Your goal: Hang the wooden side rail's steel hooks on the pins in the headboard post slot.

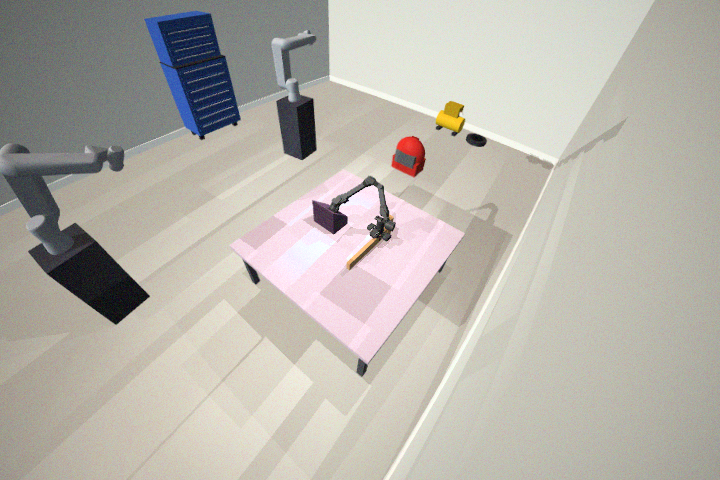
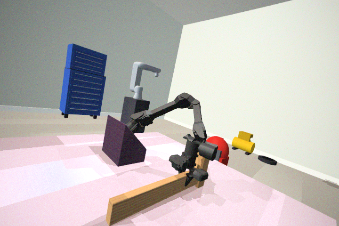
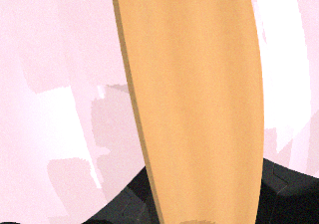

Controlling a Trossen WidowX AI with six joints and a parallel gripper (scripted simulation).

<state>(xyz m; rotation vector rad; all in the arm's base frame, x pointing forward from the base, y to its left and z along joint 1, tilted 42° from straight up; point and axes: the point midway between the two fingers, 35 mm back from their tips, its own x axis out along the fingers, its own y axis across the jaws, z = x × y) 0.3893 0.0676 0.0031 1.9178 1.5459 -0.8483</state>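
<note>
The wooden side rail stands on its narrow edge, its far end low at the table towards the cameras. My gripper is shut on the rail near its post end, a finger on each side; it also shows in the top view. The headboard post stands upright right behind the gripper, at the rail's near end. The gripper and arm hide the hooks, the pins and the slot, so I cannot tell whether the hooks sit on the pins.
A dark purple wedge-shaped block stands on the pink table beside the arm's base. A red helmet-like object is beyond the table. Other robot arms, a blue cabinet and a yellow compressor stand farther off.
</note>
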